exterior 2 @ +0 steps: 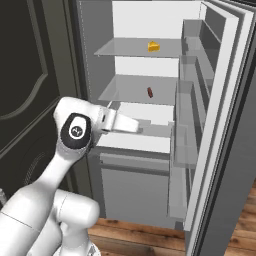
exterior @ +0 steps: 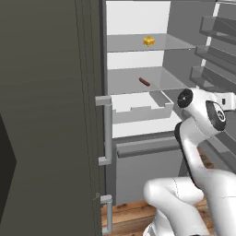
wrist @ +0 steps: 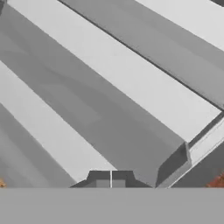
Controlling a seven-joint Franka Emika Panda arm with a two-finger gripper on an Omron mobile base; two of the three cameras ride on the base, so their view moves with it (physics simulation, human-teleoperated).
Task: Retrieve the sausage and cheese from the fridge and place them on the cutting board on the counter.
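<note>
The fridge [exterior: 50,101] stands with its right door swung open and its white interior showing. The cheese [exterior: 148,41], a small yellow wedge, sits on the upper glass shelf, also seen as the cheese [exterior 2: 153,46]. One shelf lower lies the sausage [exterior: 144,82], a short reddish-brown cylinder, which is the sausage [exterior 2: 150,92] from the other side. My gripper [wrist: 110,179] is shut with nothing in it. It hangs below both foods, at the level of the white drawer, and looks at the grey shelves of the open door. The cutting board and the counter are out of view.
A white drawer [exterior: 138,108] sits under the sausage's shelf, with a grey freezer drawer [exterior: 147,170] below it. The open door [exterior 2: 220,125] carries several clear shelves on the right. The closed left door's handle [exterior: 107,131] juts out. A dark cabinet [exterior 2: 25,75] stands to the left.
</note>
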